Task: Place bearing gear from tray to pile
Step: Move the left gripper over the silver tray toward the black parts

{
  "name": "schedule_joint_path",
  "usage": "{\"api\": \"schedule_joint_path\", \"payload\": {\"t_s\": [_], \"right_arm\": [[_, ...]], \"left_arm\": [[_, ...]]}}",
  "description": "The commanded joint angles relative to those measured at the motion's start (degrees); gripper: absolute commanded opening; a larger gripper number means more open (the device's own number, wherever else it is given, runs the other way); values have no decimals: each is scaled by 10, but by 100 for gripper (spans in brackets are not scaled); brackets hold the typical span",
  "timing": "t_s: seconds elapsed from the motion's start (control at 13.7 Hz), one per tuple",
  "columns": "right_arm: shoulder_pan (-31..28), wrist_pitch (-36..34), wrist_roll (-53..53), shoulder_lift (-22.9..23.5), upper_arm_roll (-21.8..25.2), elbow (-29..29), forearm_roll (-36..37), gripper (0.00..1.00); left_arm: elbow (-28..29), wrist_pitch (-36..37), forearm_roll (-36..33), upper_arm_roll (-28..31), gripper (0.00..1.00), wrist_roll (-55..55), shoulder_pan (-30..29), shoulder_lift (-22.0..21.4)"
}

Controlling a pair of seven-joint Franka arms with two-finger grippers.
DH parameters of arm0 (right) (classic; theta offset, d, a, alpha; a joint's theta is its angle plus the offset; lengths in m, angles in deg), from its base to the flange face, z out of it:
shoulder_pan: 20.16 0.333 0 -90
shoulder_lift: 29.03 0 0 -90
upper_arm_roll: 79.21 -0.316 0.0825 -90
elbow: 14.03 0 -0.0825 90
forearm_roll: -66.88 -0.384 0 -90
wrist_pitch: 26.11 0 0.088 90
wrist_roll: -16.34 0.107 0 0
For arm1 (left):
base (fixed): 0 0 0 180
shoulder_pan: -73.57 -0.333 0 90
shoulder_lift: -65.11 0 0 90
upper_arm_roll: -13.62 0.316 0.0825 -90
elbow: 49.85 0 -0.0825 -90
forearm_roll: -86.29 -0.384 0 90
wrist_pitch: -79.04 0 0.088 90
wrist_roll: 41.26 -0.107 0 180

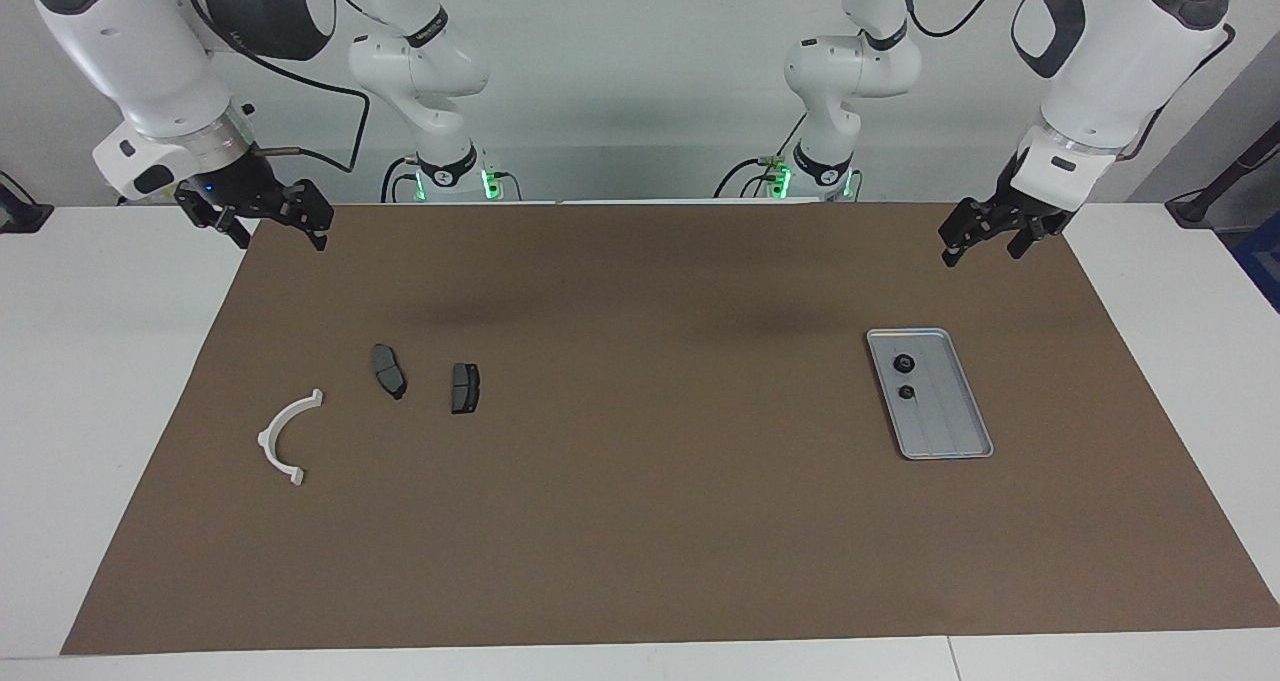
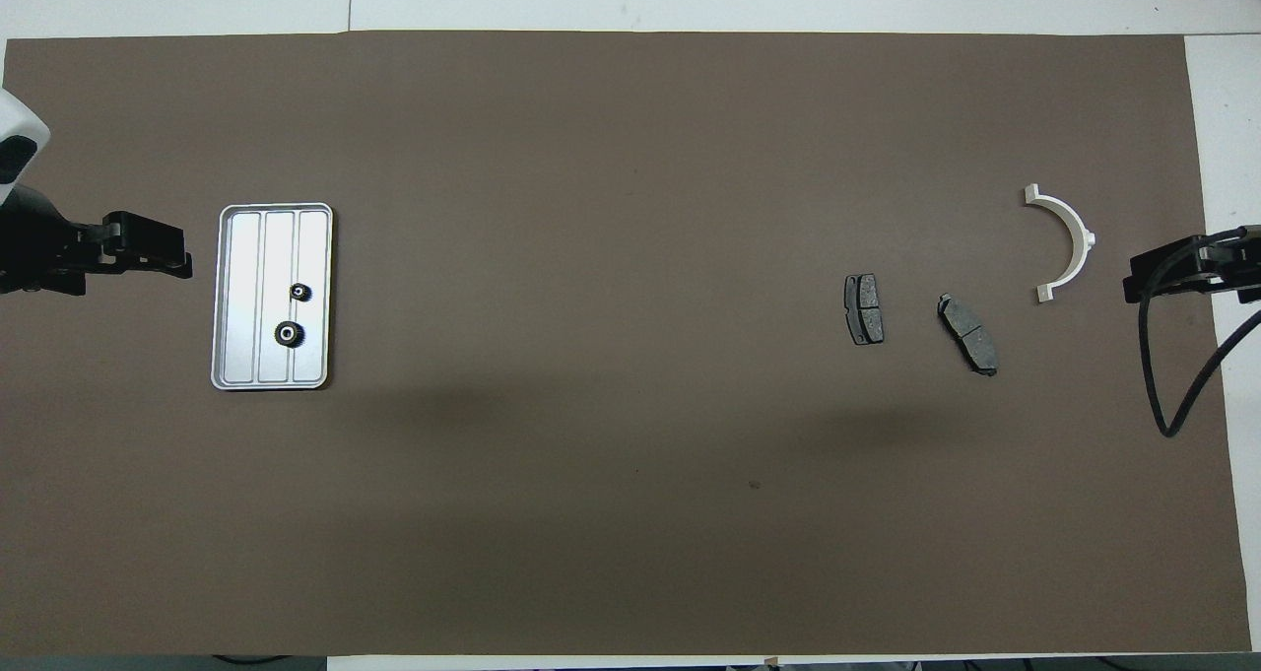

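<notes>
Gears were both sitting in the tray [image 1: 950,448], which lay on the brown mat [image 1: 640,521] at the left arm's end of the bench [image 1: 100,361]. The bigger bearing gear [image 1: 903,364] and the smaller gear [image 1: 906,392] lay just beside each other in the part of the tray closer to the robots, apart, not touching.

The left gripper [image 1: 985,244] hung up in the air over the mat's left end, fingers spread and empty, tray down below and forward of the fingertips. The right gripper [image 1: 270,223] was also spread and empty, waiting over the mat's edge at its own end. The pile was well away from the left fingers: white half-ring bracket [image 1: 287,436] and two brake-pad plates [image 1: 389,370] [image 1: 465,388] loosely grouped.

My take on doing this well: nothing was grabbed yet, so the step was the reach. Left arm was the obvious pick since the tray was under its side. I'd come straight down on one gear with the fingers straddling it, and line them up so neither fingertip bumped the neighbour gear or caught a ridge. Small round parts roll, so centre the pinch. It's a long carry to the pile, so maybe a handover, or set it next to the plates without knocking them.
</notes>
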Motion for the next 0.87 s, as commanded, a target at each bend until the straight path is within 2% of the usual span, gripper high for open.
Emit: {"api": "schedule_joint_path", "payload": {"t_s": [0.0,0.58,0.8], "right_arm": [[-10,15,-9,-5,-6,-12,7,100],[-12,16,-11,-4,-6,-9,6,100],[-11,16,-8,-4,-6,-9,6,100]], "left_arm": [[-17,7,-9,5,100,-8,6,10],[-14,16,-10,2,100,-4,8,10],[4,18,-10,3,100,-3,1,-1]]}}
